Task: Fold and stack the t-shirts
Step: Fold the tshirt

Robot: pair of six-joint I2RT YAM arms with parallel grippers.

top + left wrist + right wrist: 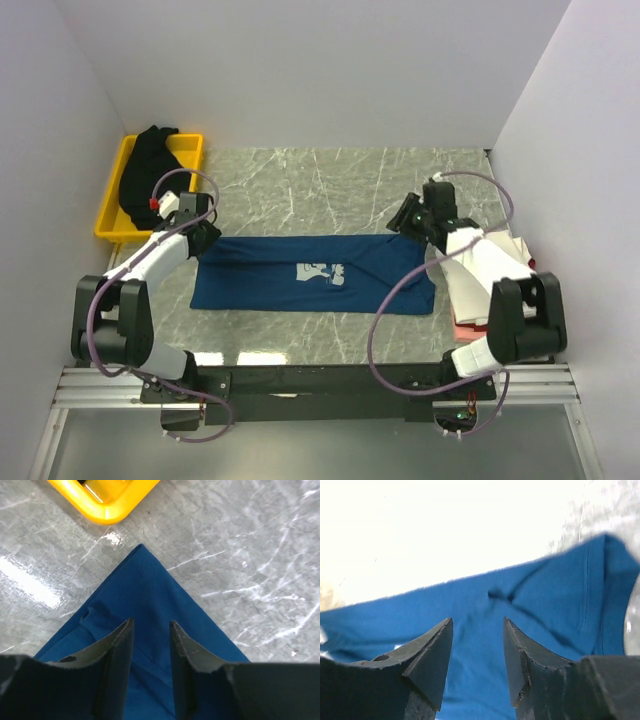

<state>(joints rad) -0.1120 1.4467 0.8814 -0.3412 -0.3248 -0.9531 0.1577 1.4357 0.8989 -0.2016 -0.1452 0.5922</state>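
Note:
The dark blue t-shirt lies flat as a long folded strip across the middle of the table, its pale print facing up. My left gripper hovers over its far left corner, open, and the blue cloth shows between the fingers. My right gripper is over the far right corner, also open, above the wrinkled blue cloth, fingers apart. A black t-shirt lies bunched in the yellow tray. Folded white and pink t-shirts lie at the right, mostly under my right arm.
The yellow tray stands at the far left by the wall, and its corner shows in the left wrist view. White walls close in the left, back and right. Bare marble table lies beyond the blue shirt.

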